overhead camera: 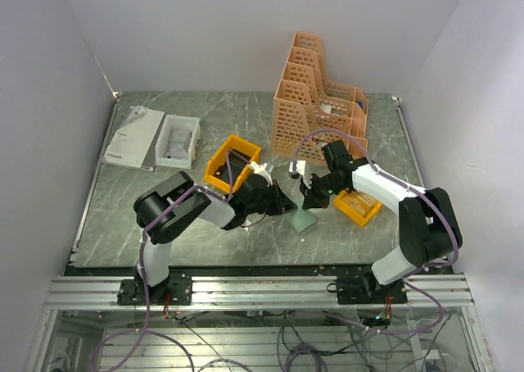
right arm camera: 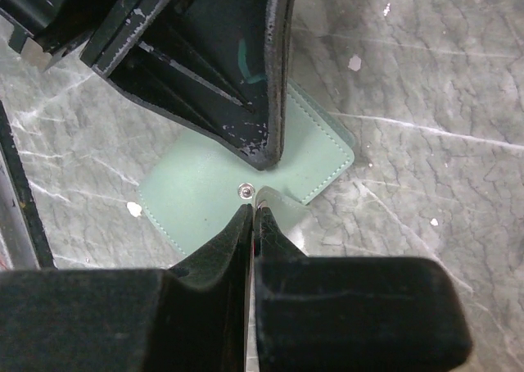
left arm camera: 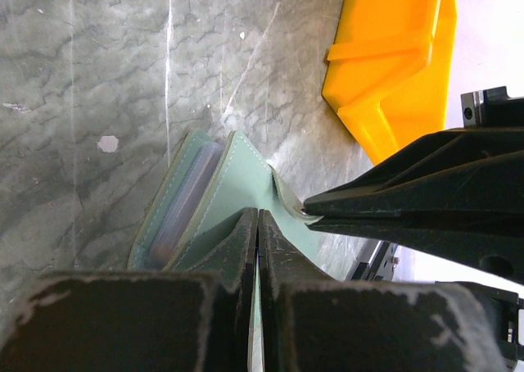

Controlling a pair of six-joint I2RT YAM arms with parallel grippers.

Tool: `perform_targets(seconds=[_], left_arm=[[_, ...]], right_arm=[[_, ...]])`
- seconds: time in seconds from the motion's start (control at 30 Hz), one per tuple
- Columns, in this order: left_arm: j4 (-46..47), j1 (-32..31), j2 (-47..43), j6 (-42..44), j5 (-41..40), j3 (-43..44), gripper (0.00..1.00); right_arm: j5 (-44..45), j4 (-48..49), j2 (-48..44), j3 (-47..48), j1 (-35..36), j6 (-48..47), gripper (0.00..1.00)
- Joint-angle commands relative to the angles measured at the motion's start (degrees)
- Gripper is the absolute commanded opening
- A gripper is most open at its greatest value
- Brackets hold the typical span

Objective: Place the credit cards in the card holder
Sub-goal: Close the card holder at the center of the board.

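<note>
The card holder [overhead camera: 301,220] is a grey-green wallet lying on the marble table between both grippers. In the left wrist view its covers [left arm camera: 237,171] gape apart, and pale bluish layers [left arm camera: 184,208] show inside; I cannot tell if they are credit cards. My left gripper [left arm camera: 259,212] is shut over the flat of one cover. It also shows in the top view [overhead camera: 286,206]. My right gripper [right arm camera: 252,208] is shut on the wallet's snap tab [right arm camera: 274,198], beside the round snap [right arm camera: 244,190]. It also shows in the top view [overhead camera: 313,198]. No loose credit cards are clearly visible.
An orange-yellow bin [overhead camera: 232,163] stands behind the left gripper. Another bin [overhead camera: 358,206] with pale contents sits under the right arm. An orange lattice rack [overhead camera: 315,97] stands at the back. A white box [overhead camera: 178,138] and a booklet [overhead camera: 133,138] lie at the back left.
</note>
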Motion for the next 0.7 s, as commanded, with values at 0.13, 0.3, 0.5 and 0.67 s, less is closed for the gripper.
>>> perform_targets(seconds=[0.13, 0.3, 0.5, 0.67], left_arm=[[-4.46, 0.22, 0.45, 1.54, -0.62, -1.78, 0.07], [-4.38, 0.24, 0.55, 1.54, -0.52, -1.69, 0.07], [-4.07, 0.22, 0.53, 1.43, -0.59, -2.02, 0.07], [-4.07, 0.23, 0.64, 1.41, -0.66, -1.96, 0.07]], right_arm=[[1.19, -1.70, 0.60, -0.41, 2.87, -2.25, 0.00], [2.08, -1.91, 0.69, -0.66, 3.67, -2.70, 0.00], [2.61, -1.97, 0.68, -0.93, 4.82, -3.41, 0.00], [2.93, -2.29, 0.74, -1.03, 5.55, -3.79, 0.00]])
